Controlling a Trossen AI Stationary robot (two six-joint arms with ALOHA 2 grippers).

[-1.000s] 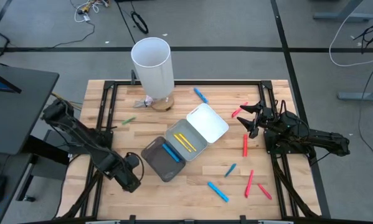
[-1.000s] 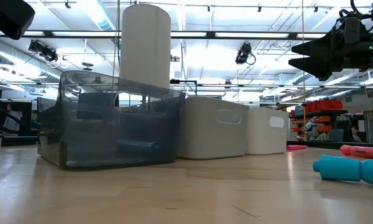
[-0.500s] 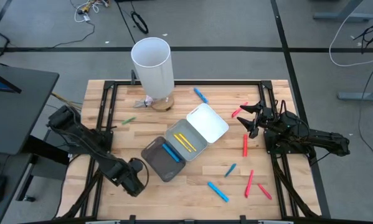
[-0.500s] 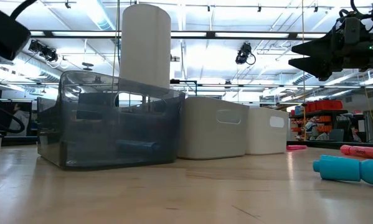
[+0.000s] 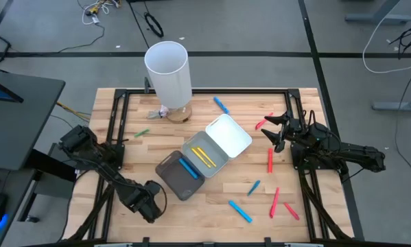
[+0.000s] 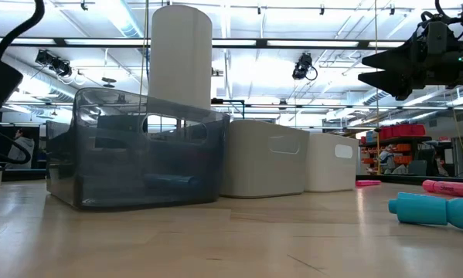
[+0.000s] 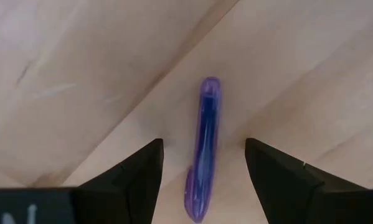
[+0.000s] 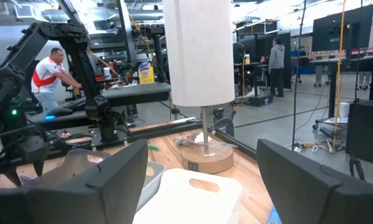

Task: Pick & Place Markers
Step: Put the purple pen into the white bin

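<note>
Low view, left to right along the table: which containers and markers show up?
Dark translucent tray → first white tray → second white tray → small pink marker → teal marker.

A wooden table (image 5: 130, 147) carries a tall white cylinder (image 5: 169, 72) on a round base, then three trays in a diagonal row: white (image 5: 231, 137), grey (image 5: 200, 159), dark (image 5: 178, 176). Red (image 5: 269, 160), blue (image 5: 239, 210) and green (image 5: 142, 132) markers lie scattered on the wood, and a purple marker (image 7: 202, 146) lies on the boards too.
</note>
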